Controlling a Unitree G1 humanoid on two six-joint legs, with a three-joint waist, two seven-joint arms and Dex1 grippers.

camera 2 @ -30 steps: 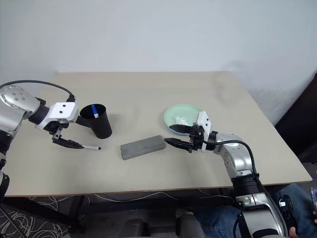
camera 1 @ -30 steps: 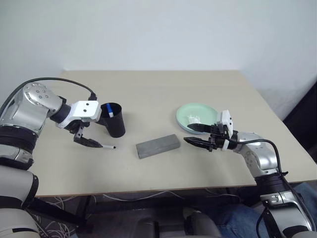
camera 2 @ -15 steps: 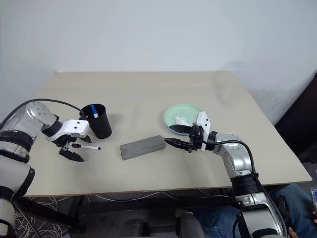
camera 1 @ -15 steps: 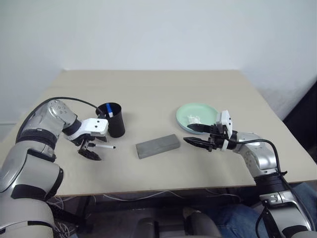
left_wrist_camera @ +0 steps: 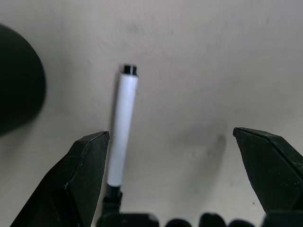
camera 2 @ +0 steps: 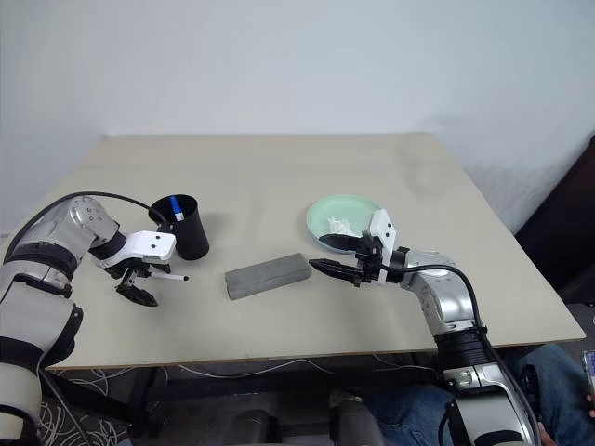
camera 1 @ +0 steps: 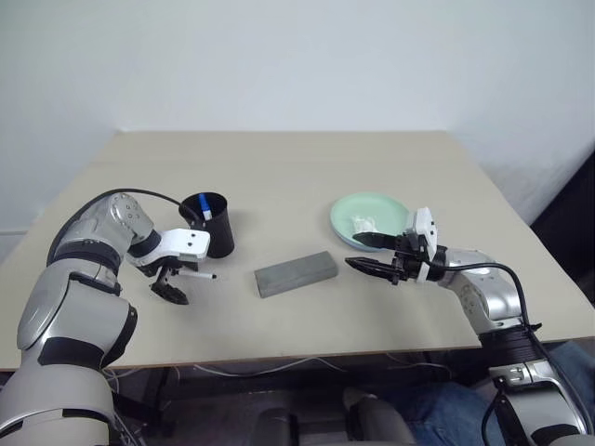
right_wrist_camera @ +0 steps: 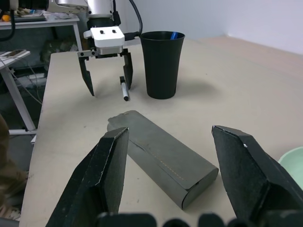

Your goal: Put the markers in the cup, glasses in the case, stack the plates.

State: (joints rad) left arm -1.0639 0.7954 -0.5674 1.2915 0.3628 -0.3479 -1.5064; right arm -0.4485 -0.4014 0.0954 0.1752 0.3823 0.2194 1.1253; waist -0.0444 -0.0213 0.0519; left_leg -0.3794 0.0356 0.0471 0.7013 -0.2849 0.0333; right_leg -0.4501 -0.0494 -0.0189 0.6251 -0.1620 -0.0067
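Note:
One white marker (camera 1: pixel 196 275) with a dark tip lies on the table just in front of the black cup (camera 1: pixel 212 224). My left gripper (camera 1: pixel 172 290) points down over its near end, open; in the left wrist view the marker (left_wrist_camera: pixel 121 130) lies just inside one finger (left_wrist_camera: pixel 78 179). A blue-capped marker (camera 1: pixel 204 210) stands in the cup. The grey case (camera 1: pixel 296 273) lies shut at the table's middle. The mint green plate (camera 1: pixel 372 206) sits at the right. My right gripper (camera 1: pixel 353 254) hangs open between case and plate, holding nothing. The glasses are out of view.
A crumpled white tissue (camera 1: pixel 363 223) lies in the green plate. The table's front edge (camera 1: pixel 279 358) runs close below both grippers. Bare tabletop stretches behind the cup and plate to the back wall.
My left arm has folded in and its gripper has sunk and tipped downward, from beside the cup to over the marker's near end. The marker, case and right gripper have stayed put.

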